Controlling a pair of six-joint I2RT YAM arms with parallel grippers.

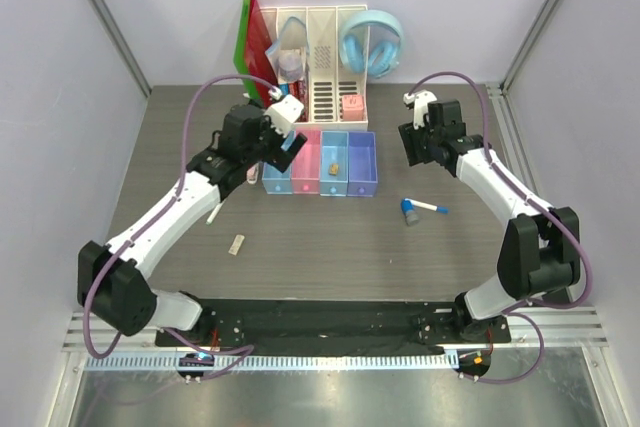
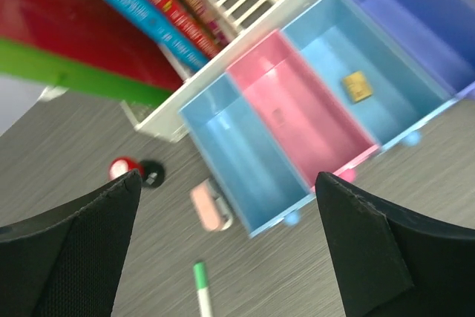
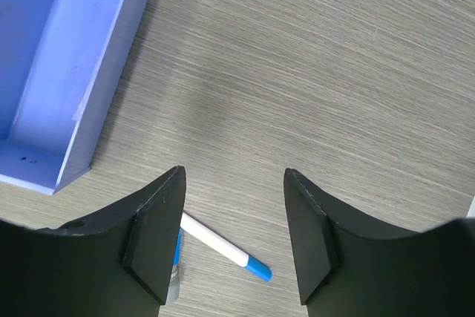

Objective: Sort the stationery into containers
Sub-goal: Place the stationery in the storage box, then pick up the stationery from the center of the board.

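Trays (image 1: pixel 306 173) | left hand (image 2: pixel 226 177) spread, poised over their left end | right hand (image 3: pixel 234 176) spread, above blue-capped marker (image 3: pixel 223 246)

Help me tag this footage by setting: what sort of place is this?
Likely a robotics lab cell staged as a desk: a left arm and right arm bolted to a wood-grain table, bare walls enclosing it, and office props such as a white file organizer and light blue headphones.

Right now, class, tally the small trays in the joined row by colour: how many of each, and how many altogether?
Light blue trays: 2
Pink tray: 1
Purple tray: 1
Total: 4
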